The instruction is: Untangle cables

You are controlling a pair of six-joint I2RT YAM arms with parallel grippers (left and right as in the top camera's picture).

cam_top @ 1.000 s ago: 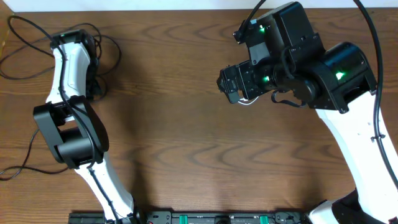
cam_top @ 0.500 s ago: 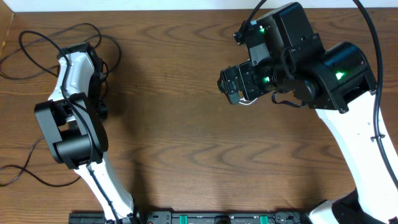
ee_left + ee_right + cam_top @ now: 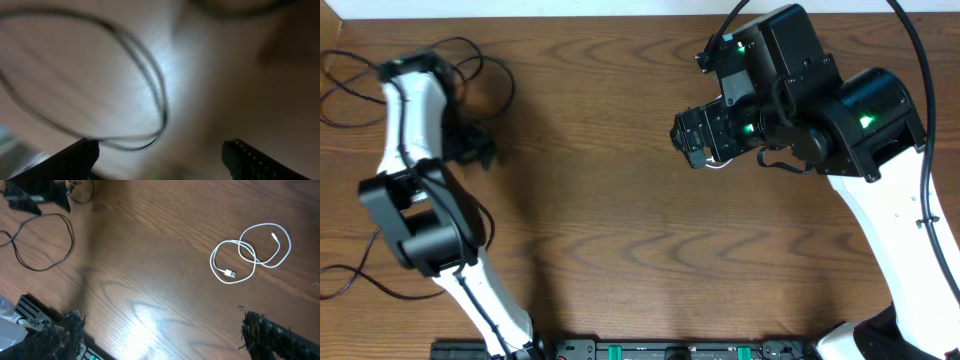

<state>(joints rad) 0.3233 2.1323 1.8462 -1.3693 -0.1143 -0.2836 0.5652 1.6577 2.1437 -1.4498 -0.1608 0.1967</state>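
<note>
Thin black cables (image 3: 508,85) lie in loose loops at the table's far left corner, around my left arm. Another black strand (image 3: 362,262) trails near the left edge. My left gripper (image 3: 470,147) hangs over these loops. In the left wrist view it (image 3: 160,150) stands open, with a blurred black cable loop (image 3: 162,95) beyond the fingertips and nothing between them. A white cable (image 3: 250,255) lies coiled on the wood by itself. My right gripper (image 3: 165,335) is open and empty high above it. From overhead only a sliver of white cable (image 3: 720,165) shows under the right gripper (image 3: 688,135).
The right wrist view shows a black cable loop (image 3: 45,240) at far left, near the left arm (image 3: 35,200). A black rail (image 3: 670,351) with green lights runs along the front edge. The table's back edge (image 3: 570,16) meets a white wall.
My left gripper has gone from shut to open, and its arm has swung left and back over the black loops. The right arm has not moved.
</note>
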